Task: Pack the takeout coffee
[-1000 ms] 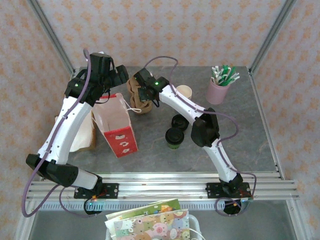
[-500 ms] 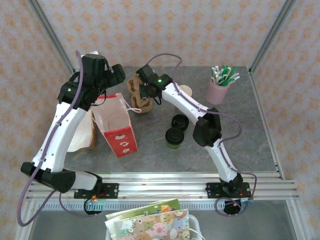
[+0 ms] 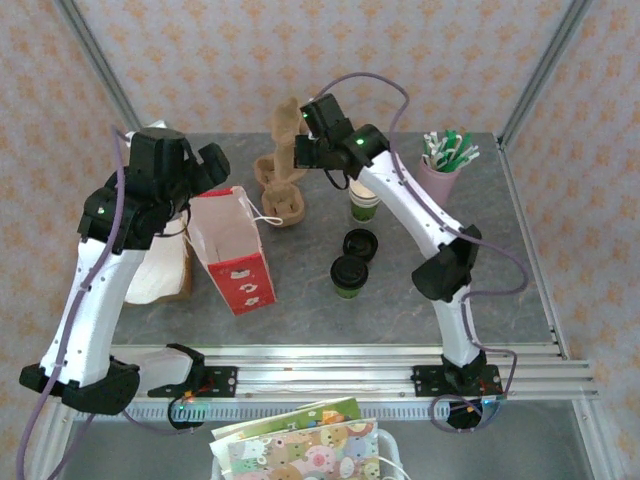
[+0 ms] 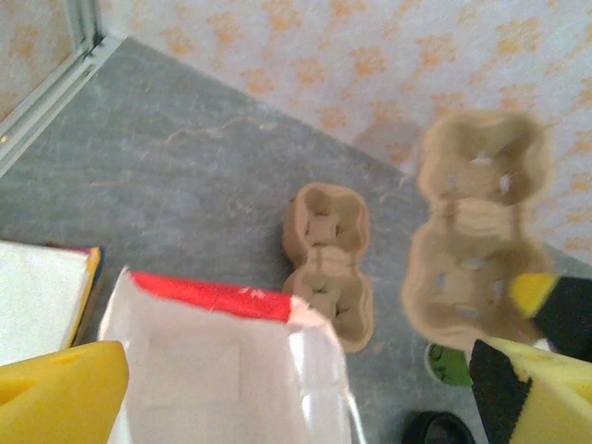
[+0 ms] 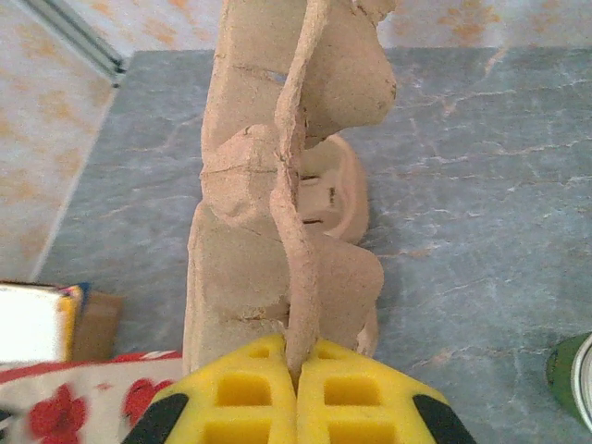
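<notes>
The right gripper (image 5: 296, 356) pinches a brown pulp cup carrier (image 5: 268, 185) aloft — the left gripper (image 3: 212, 165), spread wide, hangs over a red-and-white paper bag (image 3: 232, 250).

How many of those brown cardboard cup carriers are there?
2. The held carrier hangs pinched in the right gripper above the table; the second carrier lies on the table beside the red bag. More may be nested in it.

From the left wrist the raised carrier (image 4: 476, 240) is blurred, hiding most of a green cup (image 4: 450, 363). A black lid (image 4: 439, 430) (bottom edge) is cut off.
</notes>
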